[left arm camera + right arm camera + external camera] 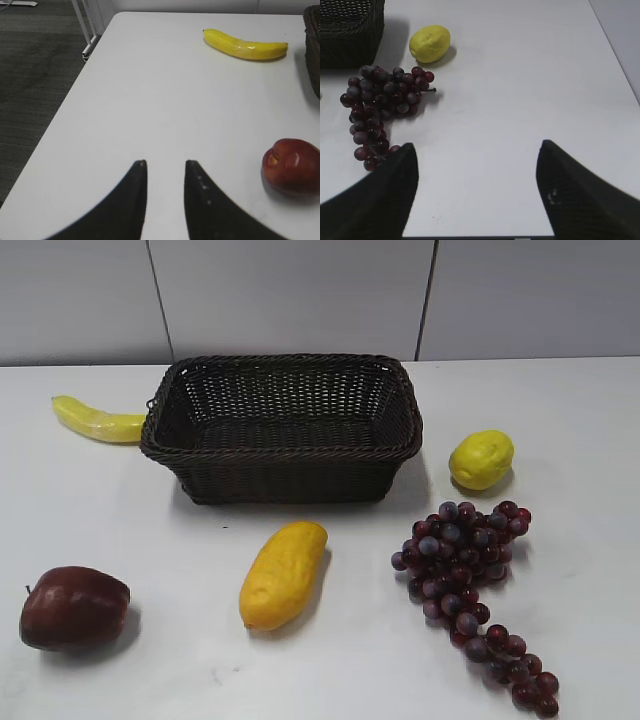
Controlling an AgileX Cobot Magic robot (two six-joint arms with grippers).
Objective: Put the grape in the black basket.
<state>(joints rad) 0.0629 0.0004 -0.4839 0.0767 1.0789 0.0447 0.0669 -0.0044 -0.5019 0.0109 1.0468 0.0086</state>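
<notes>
The grape (pixel 468 585) is a long dark purple-red bunch lying on the white table at the front right, tapering toward the front edge. It also shows in the right wrist view (pixel 380 107), left of centre. The black basket (pixel 282 440) stands empty at the back middle; its corner shows in the right wrist view (pixel 350 30) and its edge in the left wrist view (pixel 312 50). My right gripper (pixel 477 150) is open wide and empty, right of the grape's tail. My left gripper (pixel 165 164) is open and empty over bare table. Neither gripper shows in the exterior view.
A yellow lemon (pixel 481 459) lies right of the basket. A yellow mango-like fruit (pixel 283 574) lies in front of it. A dark red apple (pixel 73 608) sits front left. A banana (pixel 97 421) lies left of the basket. The table's left edge (pixel 60 120) drops to dark floor.
</notes>
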